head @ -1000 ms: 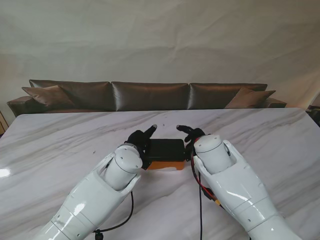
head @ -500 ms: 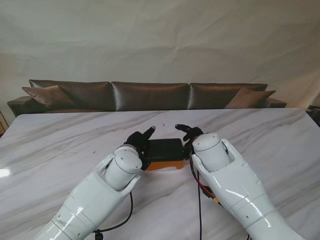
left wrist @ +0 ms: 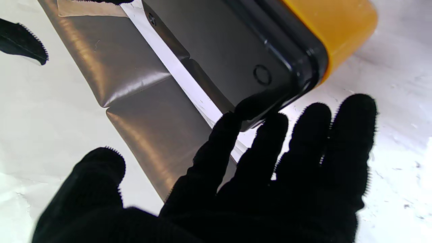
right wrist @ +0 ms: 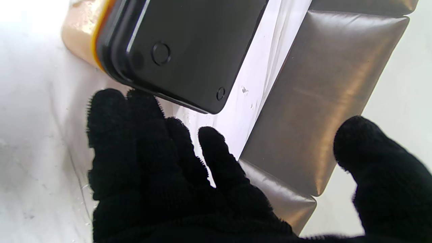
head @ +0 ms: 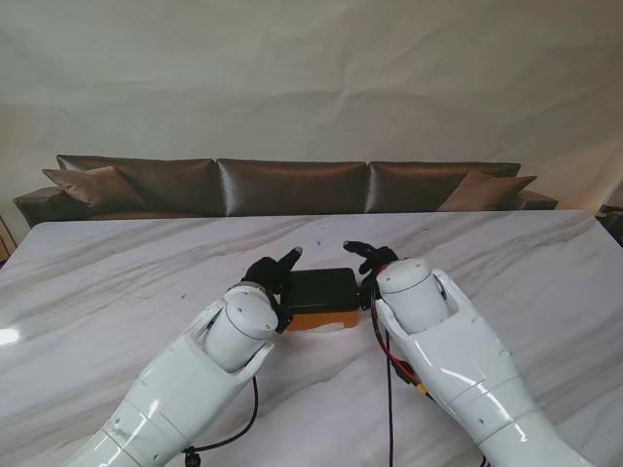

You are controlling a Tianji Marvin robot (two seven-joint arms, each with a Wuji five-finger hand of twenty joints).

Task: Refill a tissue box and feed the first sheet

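The tissue box (head: 322, 298), orange with a black face turned up, is lying on the table (head: 117, 292) between the two arms. The left hand (head: 270, 275) is flanking its left end with fingers (left wrist: 317, 135) spread, one fingertip seeming to touch the black corner; it is holding nothing. The right hand (head: 371, 263) is waiting just beside the right end, fingers (right wrist: 141, 135) spread and empty too. To grip well, both palms should be pressing inward evenly on the short ends, thumbs staying over the black face, so the box is not skidding or twisting.
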